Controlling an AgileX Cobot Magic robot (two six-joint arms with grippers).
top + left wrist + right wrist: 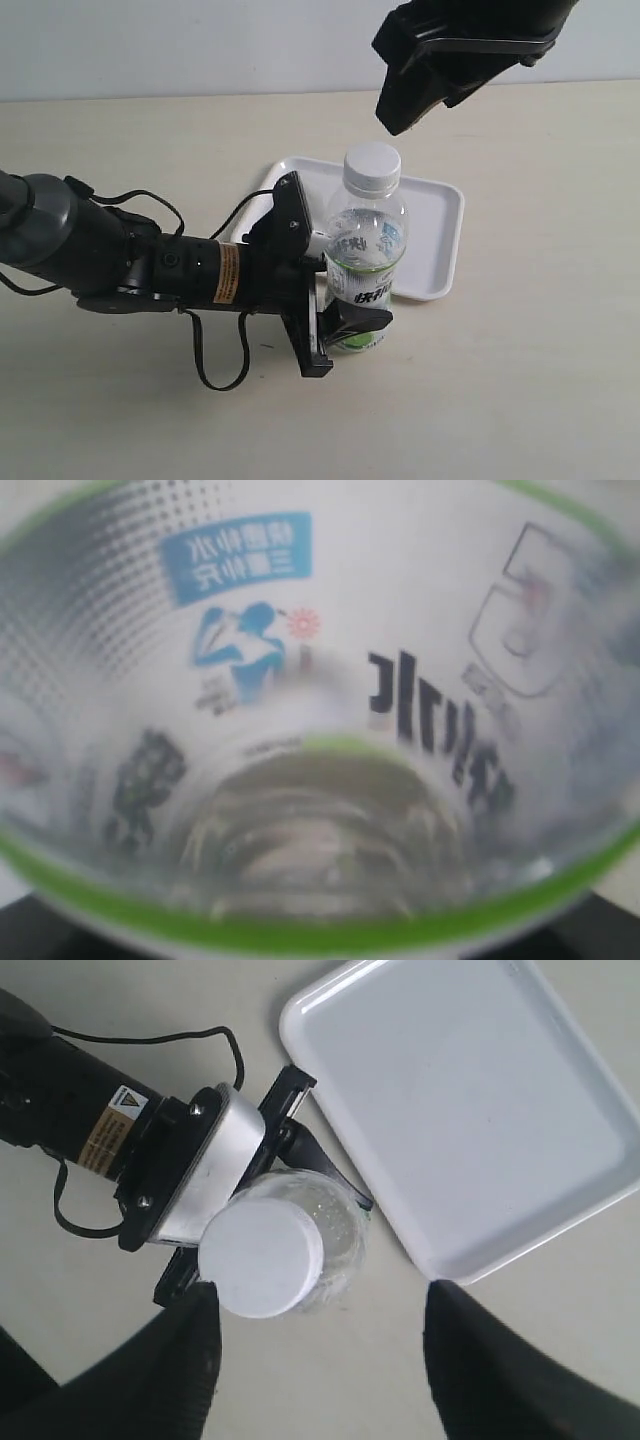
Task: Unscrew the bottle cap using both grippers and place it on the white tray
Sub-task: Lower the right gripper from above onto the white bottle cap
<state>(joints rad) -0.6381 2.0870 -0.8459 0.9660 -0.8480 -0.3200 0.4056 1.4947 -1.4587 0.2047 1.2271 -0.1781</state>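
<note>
The clear bottle (366,245) stands upright on the table in front of the white tray (440,225), with the white bottle cap (372,166) on its neck. My left gripper (345,292) comes in from the left and is shut on the bottle's lower body. In the left wrist view the bottle's label (330,680) fills the picture. My right gripper (402,112) hangs open above and to the right of the cap, touching nothing. From the right wrist view the cap (262,1257) lies just beside one of my right gripper's (320,1305) wide-apart fingers (190,1350), off centre.
The white tray (470,1110) holds nothing and sits right behind the bottle. The left arm's black cables (215,375) loop over the table at the front left. Bare beige table lies in front of and to the right of the bottle.
</note>
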